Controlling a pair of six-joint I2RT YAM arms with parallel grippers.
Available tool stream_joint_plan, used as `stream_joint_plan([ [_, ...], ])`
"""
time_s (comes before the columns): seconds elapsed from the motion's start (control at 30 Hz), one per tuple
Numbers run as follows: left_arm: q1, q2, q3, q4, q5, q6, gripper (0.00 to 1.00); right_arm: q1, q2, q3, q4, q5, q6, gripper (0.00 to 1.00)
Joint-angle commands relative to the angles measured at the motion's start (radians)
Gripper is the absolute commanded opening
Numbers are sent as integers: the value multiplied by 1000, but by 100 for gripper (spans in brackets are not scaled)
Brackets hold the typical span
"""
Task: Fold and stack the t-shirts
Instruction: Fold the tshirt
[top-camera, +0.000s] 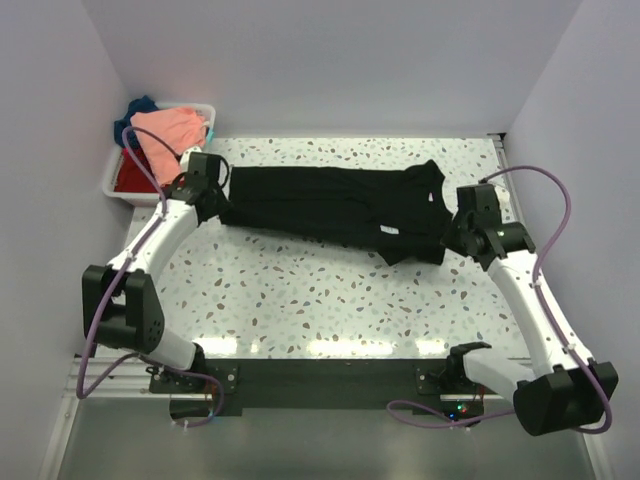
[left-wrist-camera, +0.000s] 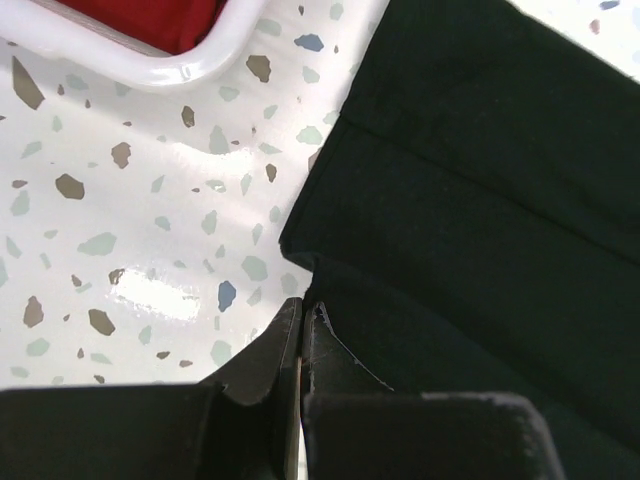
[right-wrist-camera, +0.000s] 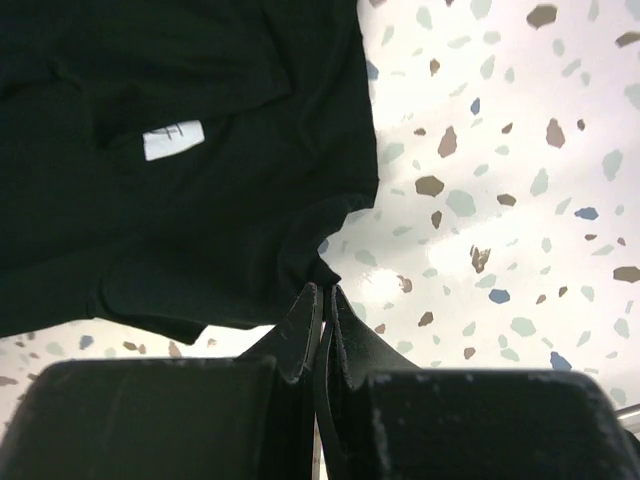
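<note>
Left pincer (left-wrist-camera: 303, 335), right pincer (right-wrist-camera: 326, 310) — both clamping one black t-shirt (top-camera: 330, 205).

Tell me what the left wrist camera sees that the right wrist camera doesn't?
Left wrist only: a corner of the white bin with a red t-shirt inside. Right wrist only: the shirt's white neck label. Both: the black t-shirt on the speckled table, its edge pinched by the left hand or right hand.

Black t-shirt (top-camera: 330, 205) (white label (right-wrist-camera: 172, 140)) — speckled table (top-camera: 300, 290)
</note>
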Motion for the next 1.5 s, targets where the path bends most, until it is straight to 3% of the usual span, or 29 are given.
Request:
stream_joint_plan([
  [0.0, 9, -129, -17, -28, -4, 15, 0, -1, -72, 79, -33, 85, 15, 0],
  [0.4, 8, -315, -142, -186, -45, -49, 0, -2, -84, 150, -133, 116, 4, 0],
  [0.87, 5, -375, -330, -257, -53, -106, 0, -2, -132, -61, -248, 6, 70, 0],
  [1.03, 2, -288, -289, -197, -49, -103, 0, -2, -93, -58, -195, 22, 65, 0],
  [1.47, -4, 28, 38, -90, -90, -71, 0, -5, 140, 116, 37, 161, -30, 0],
])
